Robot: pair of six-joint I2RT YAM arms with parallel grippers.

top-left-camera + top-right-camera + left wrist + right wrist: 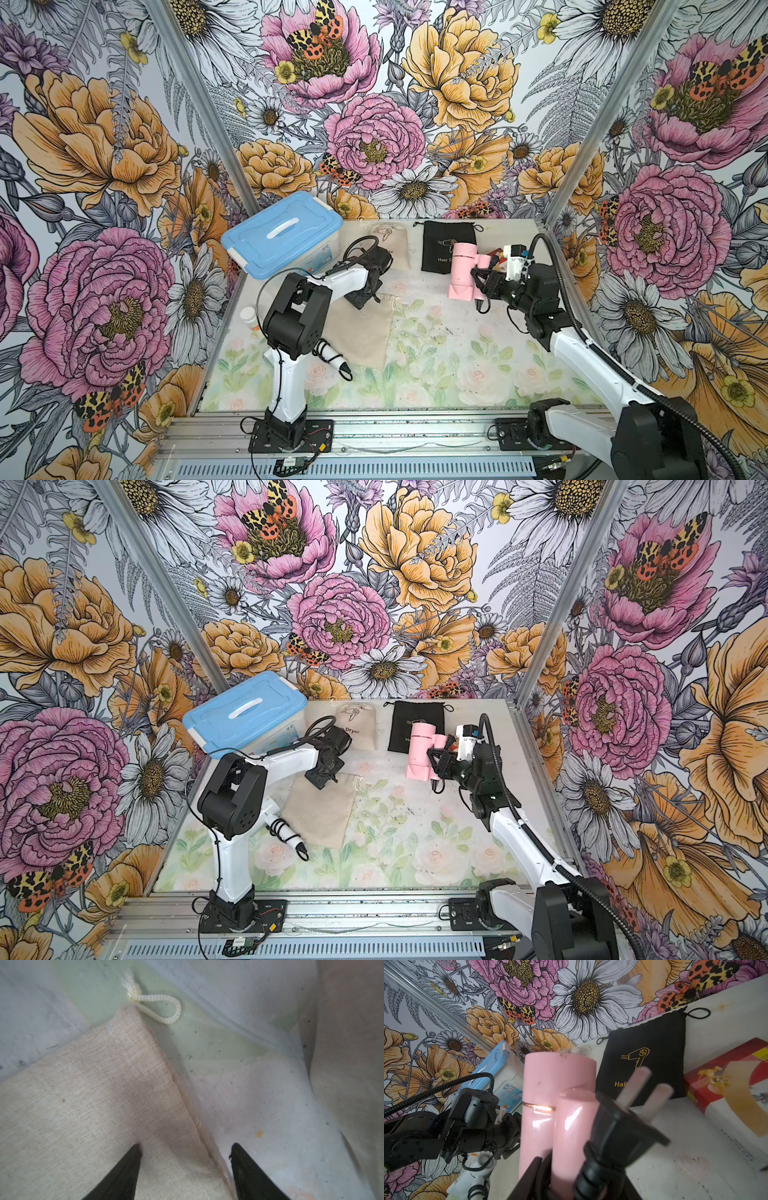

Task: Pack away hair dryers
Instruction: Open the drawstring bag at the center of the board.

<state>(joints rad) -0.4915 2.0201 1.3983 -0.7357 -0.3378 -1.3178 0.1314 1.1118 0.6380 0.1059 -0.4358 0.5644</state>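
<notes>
My right gripper is shut on the handle of the pink hair dryer and holds it above the table, right of centre. Its black plug sticks out beside the handle. A white hair dryer lies with its cord wound round it by the left arm. My left gripper is open and points down. Its fingers straddle the top edge of a flat beige pouch. The pouch's drawstring loop lies just beyond the fingers.
A blue-lidded plastic box stands at the back left. At the back lie a second beige pouch and a black pouch. A red box sits at the back right. A small white-capped bottle stands near the left edge.
</notes>
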